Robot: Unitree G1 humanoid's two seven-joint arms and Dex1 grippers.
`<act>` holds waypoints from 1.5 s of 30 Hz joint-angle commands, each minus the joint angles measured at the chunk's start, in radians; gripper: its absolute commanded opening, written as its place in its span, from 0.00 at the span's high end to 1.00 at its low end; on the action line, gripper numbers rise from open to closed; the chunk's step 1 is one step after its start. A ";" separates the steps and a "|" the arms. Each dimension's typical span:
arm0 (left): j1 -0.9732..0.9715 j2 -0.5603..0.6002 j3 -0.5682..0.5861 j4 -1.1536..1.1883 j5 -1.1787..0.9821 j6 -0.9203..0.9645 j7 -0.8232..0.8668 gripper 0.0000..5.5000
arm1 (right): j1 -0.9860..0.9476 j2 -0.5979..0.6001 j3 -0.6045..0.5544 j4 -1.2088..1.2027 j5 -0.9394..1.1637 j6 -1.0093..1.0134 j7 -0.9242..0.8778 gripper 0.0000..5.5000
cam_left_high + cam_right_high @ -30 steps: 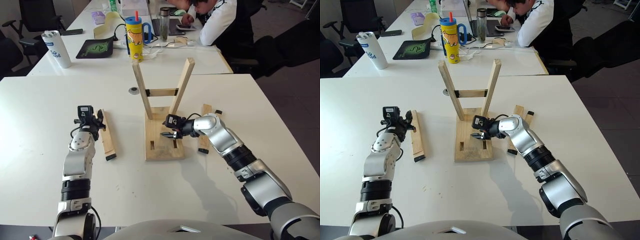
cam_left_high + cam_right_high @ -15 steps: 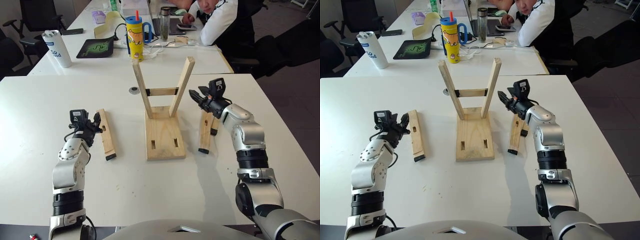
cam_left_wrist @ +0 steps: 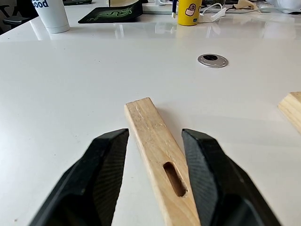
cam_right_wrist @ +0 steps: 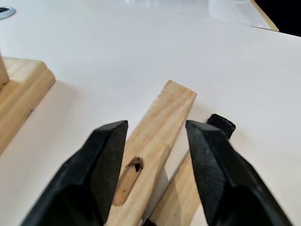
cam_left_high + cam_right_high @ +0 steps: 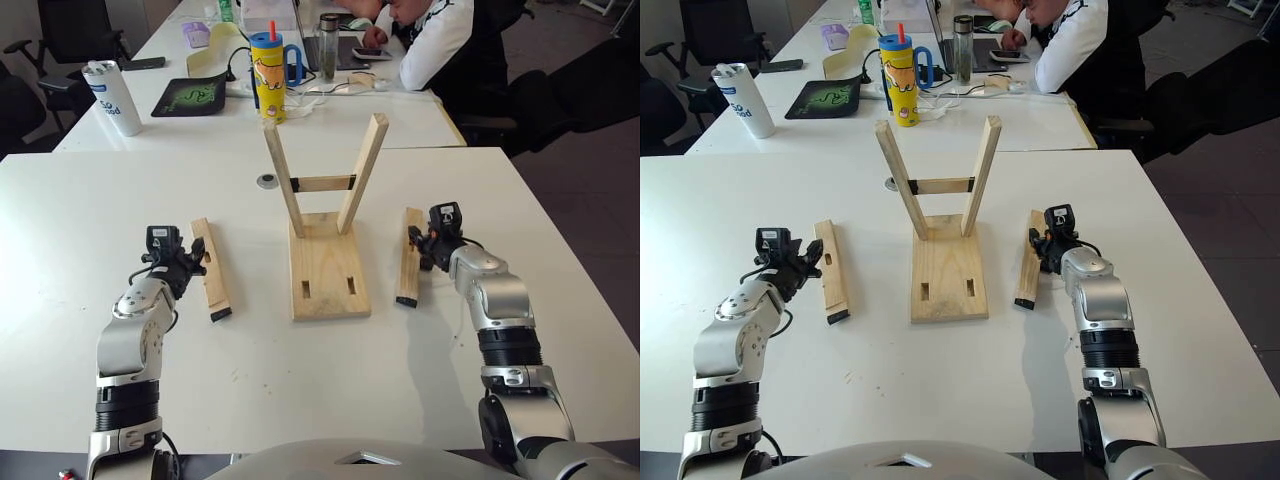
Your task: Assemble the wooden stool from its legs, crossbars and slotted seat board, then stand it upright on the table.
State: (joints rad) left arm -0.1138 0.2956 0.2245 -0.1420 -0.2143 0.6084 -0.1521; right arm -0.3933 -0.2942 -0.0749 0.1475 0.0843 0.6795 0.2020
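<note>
The slotted seat board [image 5: 328, 272] lies flat mid-table. Two legs [image 5: 284, 175] stand up from its far end, joined by a crossbar [image 5: 325, 184]. A loose leg [image 5: 211, 267] lies left of the board; my left gripper [image 5: 195, 262] is open at its far half, fingers [image 3: 106, 160] hovering above the leg's left edge. Another loose leg [image 5: 409, 256] lies right of the board. My right gripper [image 5: 422, 241] is open over its far end, fingers [image 4: 106, 155] either side of the wood [image 4: 157, 122]. A second piece with a black cap [image 4: 221, 125] lies beside it.
A cable grommet [image 5: 266, 181] sits in the table behind the stool. On the far table stand a yellow cup [image 5: 268, 75], a white tumbler [image 5: 113, 97] and a black mat [image 5: 191, 95]. The table's right edge [image 5: 560, 250] is near my right arm.
My right gripper left the seat board, swung up past the upright leg and came down over the right loose leg's far end. My left gripper shifted slightly beside the left leg.
</note>
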 commanded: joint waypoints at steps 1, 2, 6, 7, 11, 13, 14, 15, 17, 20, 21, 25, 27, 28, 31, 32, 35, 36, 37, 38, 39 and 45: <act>0.012 -0.019 0.000 -0.025 0.002 0.007 0.020 0.62 | -0.015 0.010 -0.068 0.040 -0.007 0.028 -0.087 0.59; 0.015 -0.022 0.000 -0.029 0.003 0.005 0.023 0.62 | -0.022 0.010 -0.080 0.052 -0.007 0.030 -0.104 0.59; 0.025 -0.041 -0.005 -0.041 0.008 -0.002 0.043 0.62 | -0.060 0.005 -0.090 0.129 0.004 0.073 -0.113 0.59; 0.026 -0.045 -0.006 -0.043 0.009 -0.004 0.048 0.62 | -0.068 0.007 -0.094 0.151 0.010 0.084 -0.115 0.59; 0.033 -0.059 -0.007 -0.048 0.009 -0.012 0.058 0.62 | -0.097 0.027 -0.117 0.201 0.039 0.129 -0.118 0.59; 0.036 -0.066 -0.008 -0.051 0.009 -0.014 0.064 0.62 | -0.115 0.030 -0.122 0.218 0.042 0.138 -0.121 0.59; 0.037 -0.068 -0.007 -0.053 0.008 -0.016 0.067 0.62 | -0.125 0.030 -0.126 0.226 0.044 0.141 -0.123 0.59; 0.038 -0.071 -0.007 -0.054 0.008 -0.017 0.070 0.62 | -0.134 0.029 -0.128 0.233 0.046 0.143 -0.123 0.59; 0.039 -0.074 -0.006 -0.056 0.007 -0.019 0.074 0.62 | -0.149 0.029 -0.131 0.248 0.054 0.149 -0.123 0.59; 0.038 -0.081 -0.005 -0.057 0.007 -0.024 0.079 0.62 | -0.160 0.028 -0.112 0.258 0.052 0.168 -0.115 0.59; 0.037 -0.082 -0.005 -0.058 0.007 -0.025 0.081 0.62 | -0.160 0.025 -0.101 0.264 0.049 0.176 -0.110 0.59; 0.032 -0.086 -0.004 -0.058 0.006 -0.030 0.085 0.62 | -0.159 0.016 -0.054 0.287 0.023 0.214 -0.102 0.59; 0.031 -0.090 -0.006 -0.059 0.007 -0.033 0.088 0.62 | -0.163 0.010 -0.048 0.306 0.009 0.216 -0.120 0.64; 0.029 -0.091 -0.006 -0.058 0.007 -0.034 0.089 0.62 | -0.169 0.009 -0.056 0.322 0.009 0.217 -0.131 0.67; 0.013 -0.088 -0.010 -0.043 0.009 -0.040 0.088 0.62 | -0.187 0.007 -0.081 0.357 0.012 0.207 -0.143 0.74; 0.005 -0.086 -0.011 -0.038 0.011 -0.041 0.087 0.62 | -0.192 0.007 -0.085 0.365 0.012 0.202 -0.145 0.76; -0.002 -0.083 -0.009 -0.037 0.011 -0.043 0.087 0.62 | -0.207 0.009 -0.094 0.383 0.013 0.182 -0.154 0.76; -0.001 -0.084 -0.009 -0.039 0.011 -0.044 0.087 0.62 | -0.215 0.011 -0.109 0.385 0.018 0.162 -0.164 0.76; -0.004 -0.086 -0.009 -0.040 0.010 -0.048 0.086 0.62 | -0.225 0.010 -0.123 0.373 0.017 0.110 -0.179 0.76; -0.010 -0.089 -0.009 -0.040 0.008 -0.053 0.083 0.62 | -0.234 0.003 -0.126 0.354 0.008 0.047 -0.192 0.76; -0.015 -0.096 -0.007 -0.045 -0.002 -0.057 0.079 0.62 | -0.246 -0.010 -0.117 0.323 -0.013 -0.050 -0.199 0.76; -0.058 -0.216 0.081 -0.166 -0.326 -0.011 -0.005 0.56 | -0.361 -0.068 -0.093 0.103 -0.005 -0.478 -0.071 0.76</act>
State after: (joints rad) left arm -0.1314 0.1234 0.2649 -0.2294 -0.3952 0.5644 -0.1256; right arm -0.6668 -0.3347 -0.1816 0.3407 0.0554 0.3100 0.0544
